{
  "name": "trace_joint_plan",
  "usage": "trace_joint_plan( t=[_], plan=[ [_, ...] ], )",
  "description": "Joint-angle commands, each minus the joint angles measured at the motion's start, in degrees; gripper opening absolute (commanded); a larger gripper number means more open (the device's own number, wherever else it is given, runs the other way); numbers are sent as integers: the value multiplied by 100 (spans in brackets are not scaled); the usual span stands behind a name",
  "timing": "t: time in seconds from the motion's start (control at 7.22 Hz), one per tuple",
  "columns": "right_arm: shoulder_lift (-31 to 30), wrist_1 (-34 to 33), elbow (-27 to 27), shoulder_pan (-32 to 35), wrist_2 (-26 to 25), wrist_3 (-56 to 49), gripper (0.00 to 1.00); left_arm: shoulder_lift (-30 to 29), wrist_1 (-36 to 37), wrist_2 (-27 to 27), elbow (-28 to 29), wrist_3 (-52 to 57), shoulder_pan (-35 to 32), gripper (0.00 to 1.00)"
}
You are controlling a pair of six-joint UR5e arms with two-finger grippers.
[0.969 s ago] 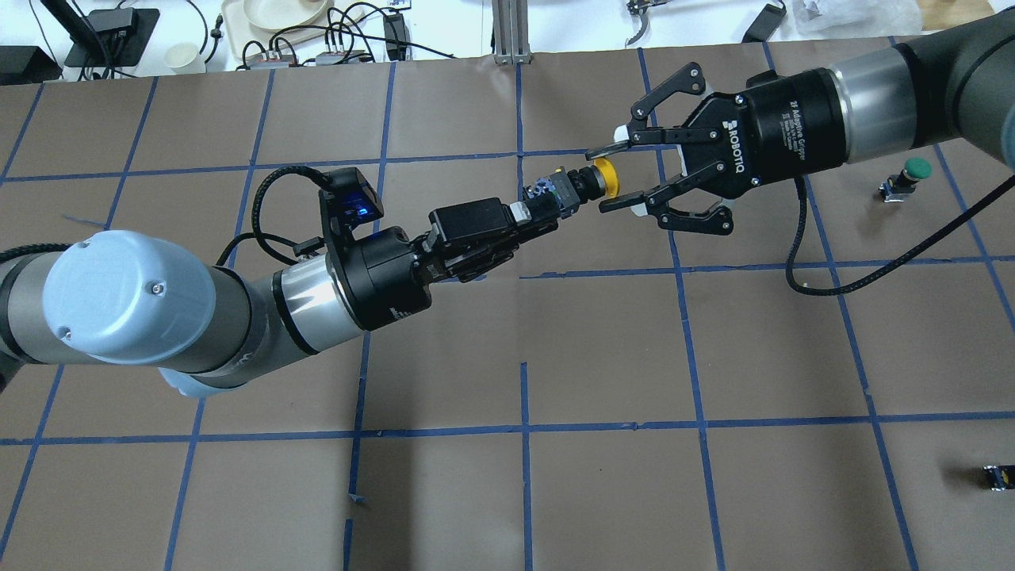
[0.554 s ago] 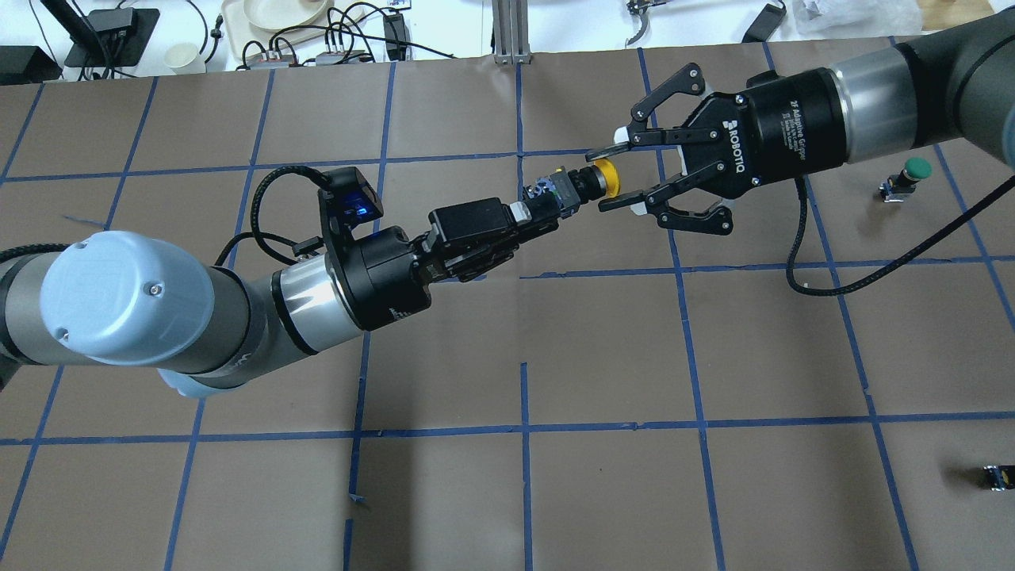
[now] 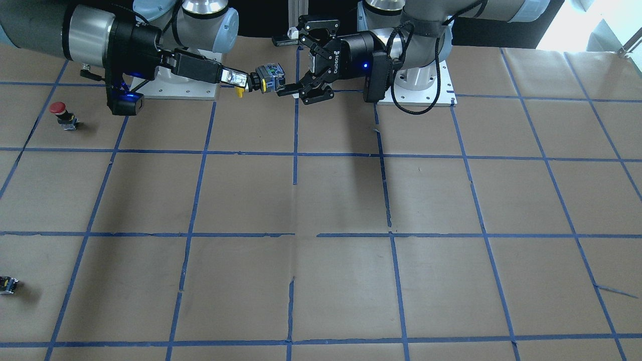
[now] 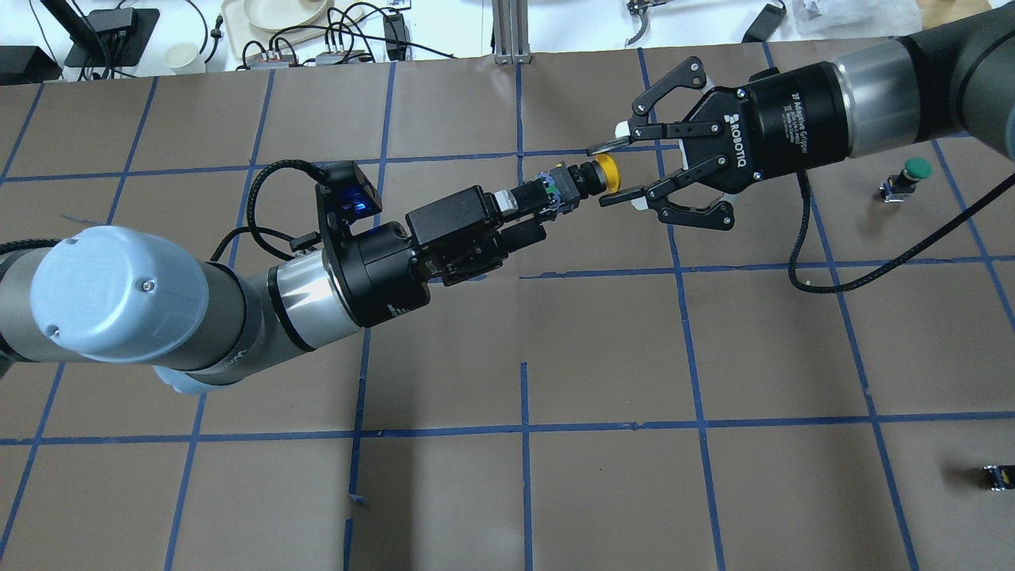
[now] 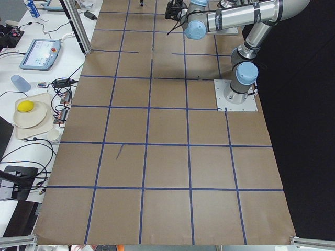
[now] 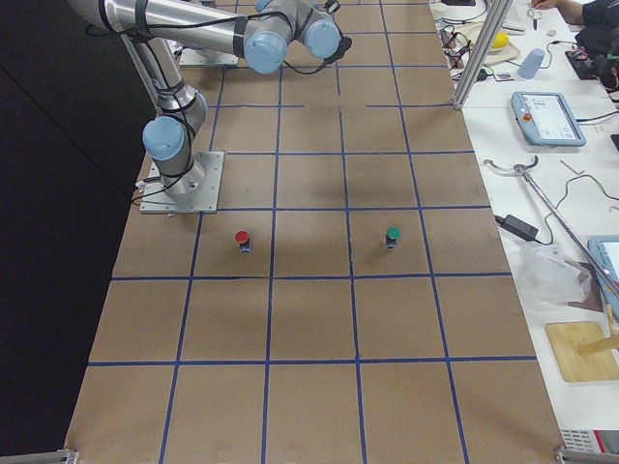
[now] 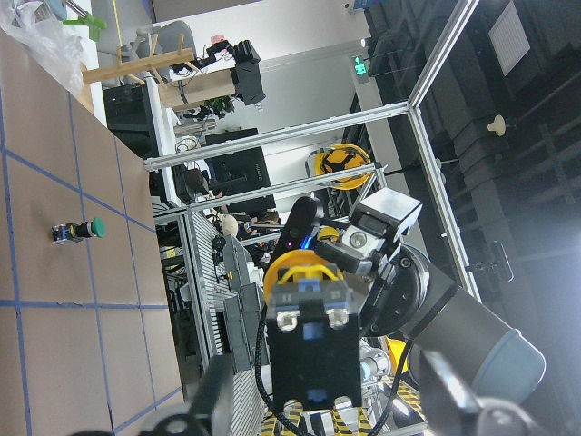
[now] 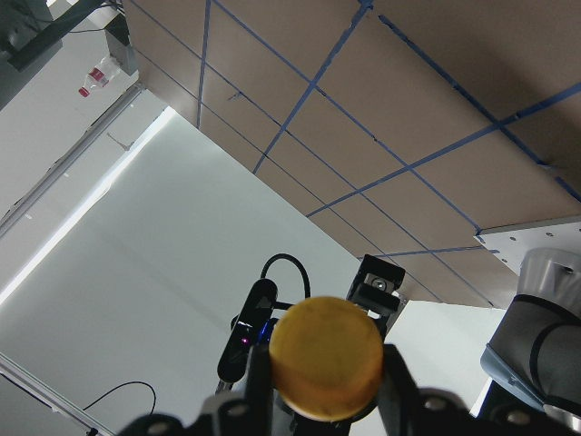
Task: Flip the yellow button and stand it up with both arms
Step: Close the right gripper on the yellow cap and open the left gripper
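Observation:
The yellow button (image 4: 607,173) is held in the air, lying sideways, with its yellow cap pointing at the right arm. My left gripper (image 4: 545,203) is opening around its square base (image 4: 555,186). My right gripper (image 4: 606,174) is shut on the cap. Its two fingertips stand on either side of the cap, against it. In the front view the button (image 3: 263,80) hangs between the right gripper (image 3: 235,80) and the left gripper (image 3: 285,86). The right wrist view shows the cap (image 8: 327,359) head-on between the fingers. The left wrist view shows the base (image 7: 309,350).
A green-capped button (image 4: 912,176) stands on the table at the far right, also in the right side view (image 6: 392,235). A red-capped button (image 3: 62,114) stands nearer the robot. Its dark base shows at the right edge of the top view. Brown paper with blue tape lines covers the table.
My left wrist has barely moved. My right gripper has stayed in place and closed on the cap.

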Motion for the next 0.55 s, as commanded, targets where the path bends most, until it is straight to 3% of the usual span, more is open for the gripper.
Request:
trace_joint_plan(
  t=[0.0, 0.14, 0.28, 0.42],
  plan=[
    [45, -159, -90, -114, -402, -40, 27, 22, 2, 28, 47, 24, 131, 100],
    [27, -412, -248, -246, -1406, -6, 25, 13, -15, 358, 160, -11, 367, 100],
    [1, -484, -336, -317, -2156, -93, 22, -57, -58, 1093, 318, -133, 787, 100],
    [-16, -894, -354, -309, -3251, -128, 21, -162, -24, 1631, 459, -291, 1252, 100]
  ],
)
